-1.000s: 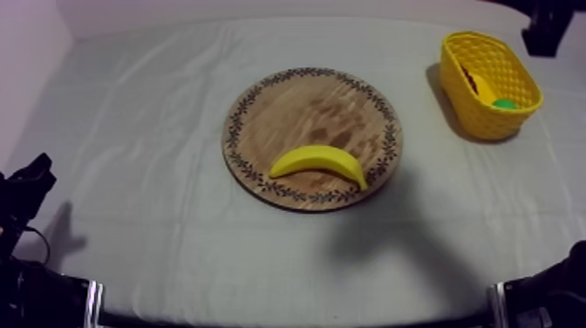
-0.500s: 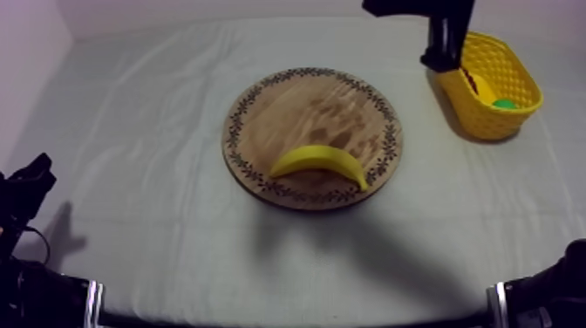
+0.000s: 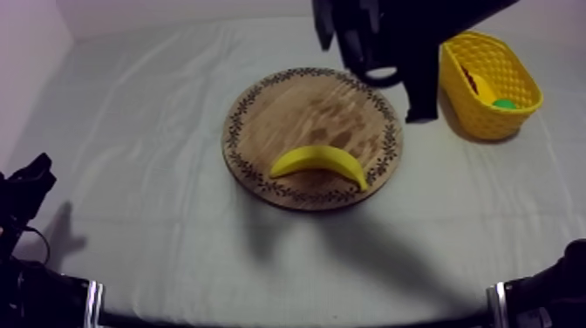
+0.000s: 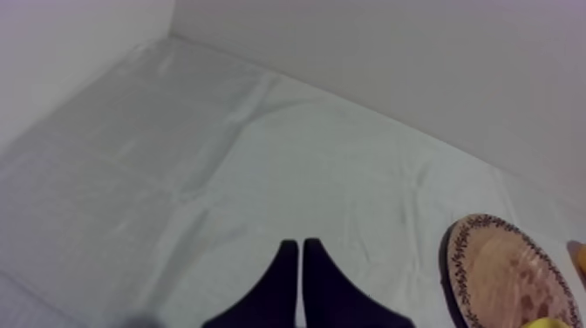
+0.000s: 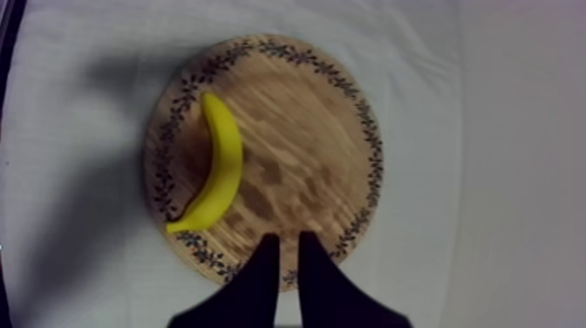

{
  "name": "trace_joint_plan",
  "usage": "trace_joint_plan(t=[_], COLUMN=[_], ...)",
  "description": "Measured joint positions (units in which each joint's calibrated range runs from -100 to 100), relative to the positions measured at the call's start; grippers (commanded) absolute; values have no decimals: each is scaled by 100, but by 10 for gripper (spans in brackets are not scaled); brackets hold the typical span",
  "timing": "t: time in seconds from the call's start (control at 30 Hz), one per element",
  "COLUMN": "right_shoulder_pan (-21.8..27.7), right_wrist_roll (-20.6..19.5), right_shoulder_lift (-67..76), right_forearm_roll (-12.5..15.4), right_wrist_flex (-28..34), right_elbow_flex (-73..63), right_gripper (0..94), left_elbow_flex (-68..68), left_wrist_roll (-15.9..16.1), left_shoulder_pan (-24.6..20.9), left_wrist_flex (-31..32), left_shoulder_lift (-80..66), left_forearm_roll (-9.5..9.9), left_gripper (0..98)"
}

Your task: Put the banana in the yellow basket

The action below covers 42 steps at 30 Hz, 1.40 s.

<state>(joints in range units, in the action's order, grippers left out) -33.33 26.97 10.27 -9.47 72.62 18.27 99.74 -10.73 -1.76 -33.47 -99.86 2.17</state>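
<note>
The yellow banana (image 3: 318,161) lies on the front part of the round wooden board (image 3: 296,105) in the middle of the table. My right arm comes in from the upper right, and my right gripper (image 3: 420,112) hangs over the board's back right rim. From its wrist, the right gripper (image 5: 289,240) sits over the board's (image 5: 296,131) rim, fingers close together and holding nothing, with the banana (image 5: 218,166) a short way ahead. My left gripper (image 4: 301,249) rests shut low at the left (image 3: 33,174), far from the board (image 4: 506,270).
The basket stands at the back right and holds a green object (image 3: 503,104) and something yellow. Bare cloth lies to the left of the board and in front of it. A pale wall runs along the table's far edge.
My right arm has swung in from the far upper right, past the basket, and now reaches over the board's back right rim. Banana, basket and left arm have stayed put.
</note>
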Motion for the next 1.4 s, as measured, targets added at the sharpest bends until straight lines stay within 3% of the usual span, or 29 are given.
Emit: trace_joint_plan(t=[0.4, 0.43, 0.5, 0.6, 0.7, 1.03, 1.4], right_shoulder_pan=[-153, -156, -156, -169, -161, -54, -73], right_wrist_roll=[-75, -75, -75, -136, -92, 183, -292], right_shoulder_lift=[-166, -172, -188, -193, -186, -72, -628], right_forearm_roll=[-28, -28, -28, -29, -64, 92, -80], right_wrist_flex=[-74, -81, -83, -252, -448, -1000, -1451], right_elbow_flex=[565, 589, 621, 689, 854, 1258, 1224], right_gripper=[107, 143, 308, 670, 778, 837, 838], left_elbow_flex=[0, 0, 0, 0, 0, 0, 0], left_wrist_roll=[0, 0, 0, 0, 0, 0, 0], left_shoulder_pan=[0, 0, 0, 0, 0, 0, 0], left_wrist_flex=[0, 0, 0, 0, 0, 0, 0], left_shoulder_lift=[0, 0, 0, 0, 0, 0, 0], left_forearm_roll=[0, 0, 0, 0, 0, 0, 0], left_gripper=[1, 1, 1, 1, 1, 1, 1])
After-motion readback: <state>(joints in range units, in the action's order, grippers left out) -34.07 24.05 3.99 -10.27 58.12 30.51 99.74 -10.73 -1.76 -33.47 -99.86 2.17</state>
